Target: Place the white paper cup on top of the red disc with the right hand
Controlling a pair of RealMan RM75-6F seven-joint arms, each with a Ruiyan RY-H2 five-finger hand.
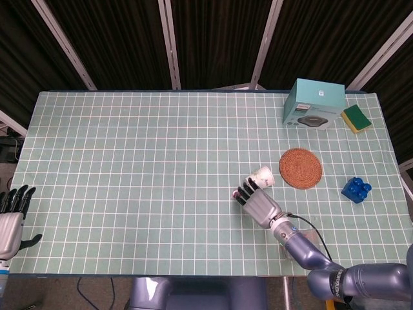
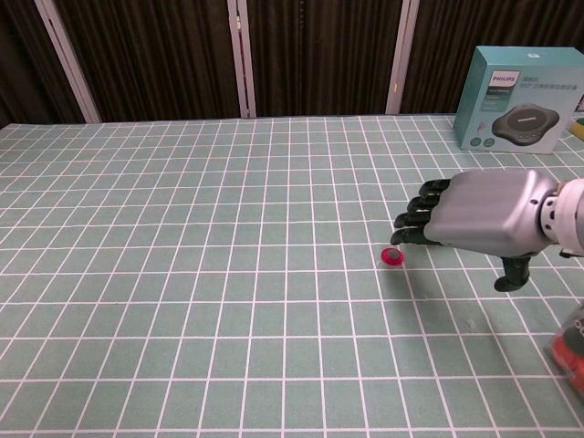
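The white paper cup [image 1: 262,176] lies on its side on the green checked cloth, just left of a woven coaster; the chest view hides it behind my right hand. The small red disc [image 2: 391,256] sits flat on the cloth, right at my right hand's fingertips [image 2: 412,219]. My right hand [image 1: 258,203] [image 2: 479,222] hovers low over the cloth on the near side of the cup, fingers apart, holding nothing. My left hand [image 1: 10,219] rests open at the table's near left corner, far from both.
A woven round coaster [image 1: 301,168] lies right of the cup. A teal box [image 1: 313,103] [image 2: 529,99] and a yellow-green sponge [image 1: 356,119] stand at the far right. A blue brick [image 1: 356,188] sits near the right edge. A red-filled clear item [image 2: 570,351] is at the near right.
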